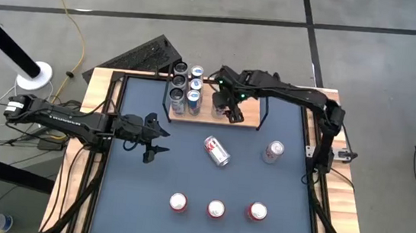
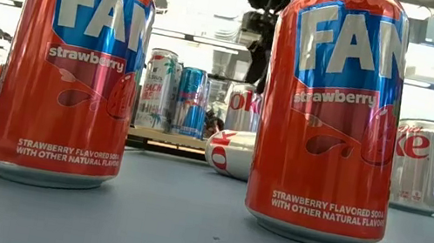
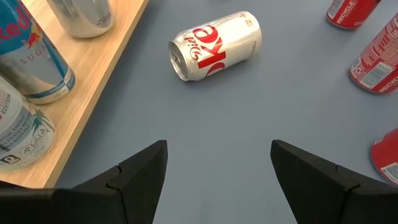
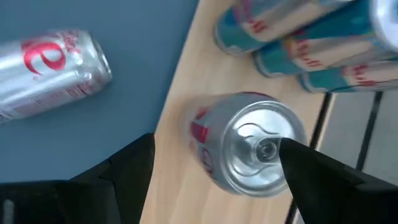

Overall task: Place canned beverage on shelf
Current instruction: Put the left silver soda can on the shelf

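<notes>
Right now your right hand (image 4: 214,177) sits over the shelf (image 1: 250,119), fingers spread wide on either side of a silver Coke can (image 4: 249,146) that stands upright on the board, its long axis vertical and lid facing the wrist camera. The fingers look apart from its wall, so you seem to be moving in to grip it. The likely risk is a finger clipping the can as you move in: it stands near the board's front edge and could tip onto the surface (image 1: 188,168), or be nudged into the blue cans (image 1: 194,96) just beside it. Your left hand (image 1: 156,137) waits over the surface, fingers partly open and empty. Another silver can (image 1: 217,151) lies on its side mid-surface, long axis diagonal, mouth toward the shelf; it could roll when gripped.
</notes>
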`<action>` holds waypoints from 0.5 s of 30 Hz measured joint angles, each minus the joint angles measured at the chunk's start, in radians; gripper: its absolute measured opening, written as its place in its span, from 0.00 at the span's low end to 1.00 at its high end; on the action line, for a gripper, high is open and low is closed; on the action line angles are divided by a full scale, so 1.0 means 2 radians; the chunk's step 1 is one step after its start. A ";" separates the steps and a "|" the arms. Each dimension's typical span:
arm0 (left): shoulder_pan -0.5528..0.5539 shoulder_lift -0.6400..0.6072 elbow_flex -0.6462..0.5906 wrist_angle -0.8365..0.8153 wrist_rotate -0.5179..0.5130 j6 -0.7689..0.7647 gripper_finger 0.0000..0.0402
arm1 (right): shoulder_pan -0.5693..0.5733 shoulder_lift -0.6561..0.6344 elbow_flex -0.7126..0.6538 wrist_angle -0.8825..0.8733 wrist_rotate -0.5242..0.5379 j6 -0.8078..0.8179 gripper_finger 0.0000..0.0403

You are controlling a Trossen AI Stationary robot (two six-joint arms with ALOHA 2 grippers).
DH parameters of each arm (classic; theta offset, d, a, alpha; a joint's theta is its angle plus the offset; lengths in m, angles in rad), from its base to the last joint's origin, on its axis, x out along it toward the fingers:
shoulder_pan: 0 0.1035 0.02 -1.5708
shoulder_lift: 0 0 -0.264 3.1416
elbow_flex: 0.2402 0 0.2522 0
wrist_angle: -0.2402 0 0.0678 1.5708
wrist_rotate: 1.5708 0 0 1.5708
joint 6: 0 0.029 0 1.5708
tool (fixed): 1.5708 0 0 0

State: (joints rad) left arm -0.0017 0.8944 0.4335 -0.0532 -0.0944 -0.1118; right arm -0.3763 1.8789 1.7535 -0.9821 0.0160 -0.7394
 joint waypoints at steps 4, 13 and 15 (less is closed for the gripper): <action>0.000 0.000 0.000 0.000 0.000 -0.005 0.68 | -0.003 0.019 0.003 0.010 0.032 -0.020 0.81; 0.000 0.000 0.000 0.000 -0.005 -0.008 0.68 | 0.005 0.026 0.010 0.001 0.073 -0.020 0.81; 0.000 0.000 0.000 -0.001 -0.006 -0.008 0.68 | 0.006 0.026 0.017 -0.009 0.070 0.001 0.81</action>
State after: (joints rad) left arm -0.0017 0.8944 0.4335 -0.0547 -0.1055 -0.1279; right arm -0.3653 1.9308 1.7876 -0.9994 0.1566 -0.7373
